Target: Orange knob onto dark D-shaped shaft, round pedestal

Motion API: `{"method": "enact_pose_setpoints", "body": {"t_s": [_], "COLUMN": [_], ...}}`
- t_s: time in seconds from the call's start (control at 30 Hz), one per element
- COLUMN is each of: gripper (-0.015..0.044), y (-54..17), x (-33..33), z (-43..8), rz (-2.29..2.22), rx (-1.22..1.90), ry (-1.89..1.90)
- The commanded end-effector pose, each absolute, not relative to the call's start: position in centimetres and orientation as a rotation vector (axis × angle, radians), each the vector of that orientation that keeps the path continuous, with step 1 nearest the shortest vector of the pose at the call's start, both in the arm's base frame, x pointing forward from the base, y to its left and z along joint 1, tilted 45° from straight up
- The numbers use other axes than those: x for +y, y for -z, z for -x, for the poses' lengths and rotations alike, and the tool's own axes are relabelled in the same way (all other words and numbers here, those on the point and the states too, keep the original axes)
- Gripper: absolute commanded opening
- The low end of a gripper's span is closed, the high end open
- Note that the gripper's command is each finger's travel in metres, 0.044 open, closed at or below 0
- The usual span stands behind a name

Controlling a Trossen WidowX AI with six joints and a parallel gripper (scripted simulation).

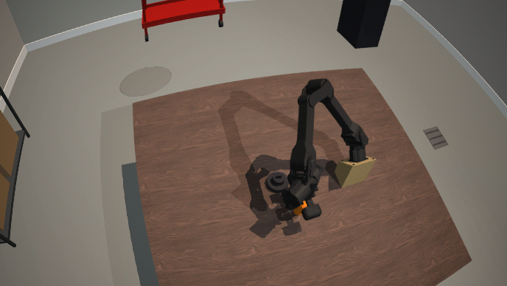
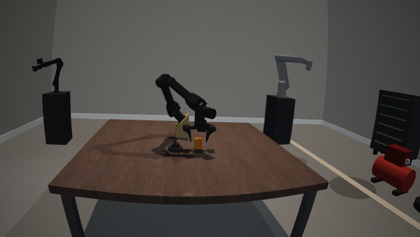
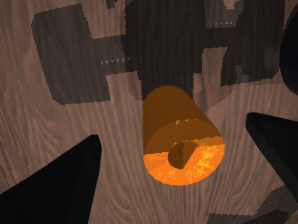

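The orange knob (image 1: 300, 208) (image 2: 198, 145) (image 3: 167, 107) stands upright on the table. Its hole faces up, and the hole's flat side shows in the wrist view. My gripper (image 2: 198, 141) (image 3: 174, 130) is open and points down over the knob, with a fingertip on either side at about the height of the knob's top and nothing gripped. In the top view the wrist partly hides the knob. The round dark pedestal (image 1: 271, 186) (image 2: 175, 149) stands a short way to the left of the knob, with its shaft (image 2: 175, 142) upright and bare. The shaft's flat side cannot be made out.
The wooden table (image 1: 191, 147) (image 2: 183, 174) carries the tan angled block (image 1: 355, 173) (image 2: 181, 131) at the arm's base, behind the knob and pedestal. The arm's shadow falls across the pedestal area. Other arms on stands and a red cart (image 1: 184, 12) are off the table.
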State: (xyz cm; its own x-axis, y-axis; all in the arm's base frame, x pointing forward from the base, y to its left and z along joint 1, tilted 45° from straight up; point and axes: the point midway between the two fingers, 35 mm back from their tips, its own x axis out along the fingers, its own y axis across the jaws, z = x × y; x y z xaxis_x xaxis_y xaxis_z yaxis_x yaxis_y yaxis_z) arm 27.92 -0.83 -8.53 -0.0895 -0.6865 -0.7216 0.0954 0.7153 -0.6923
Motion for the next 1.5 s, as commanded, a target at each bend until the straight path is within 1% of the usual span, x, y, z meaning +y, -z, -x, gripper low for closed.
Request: {"method": "enact_pose_setpoints", "body": {"t_s": [0.0, 0.57, 0.9, 1.07, 1.23, 1.27, 1.47], "gripper": [0.044, 0.044, 0.0177, 0.0144, 0.0013, 0.0, 0.0], "y": [9.1, 10.8, 10.8, 10.8, 9.8, 9.3, 6.5], "x": [-1.4, -3.1, -3.1, -3.1, -1.8, -1.3, 2.0], "z": [-27.7, -27.2, -27.2, -27.2, -27.8, -28.0, -28.9], "rz": [0.515, 0.517, 0.517, 0.517, 0.514, 0.513, 0.509], "rx": [1.539, 1.539, 1.539, 1.539, 1.539, 1.539, 1.54], "ry": [0.7, 0.704, 0.704, 0.704, 0.699, 0.697, 0.692]}}
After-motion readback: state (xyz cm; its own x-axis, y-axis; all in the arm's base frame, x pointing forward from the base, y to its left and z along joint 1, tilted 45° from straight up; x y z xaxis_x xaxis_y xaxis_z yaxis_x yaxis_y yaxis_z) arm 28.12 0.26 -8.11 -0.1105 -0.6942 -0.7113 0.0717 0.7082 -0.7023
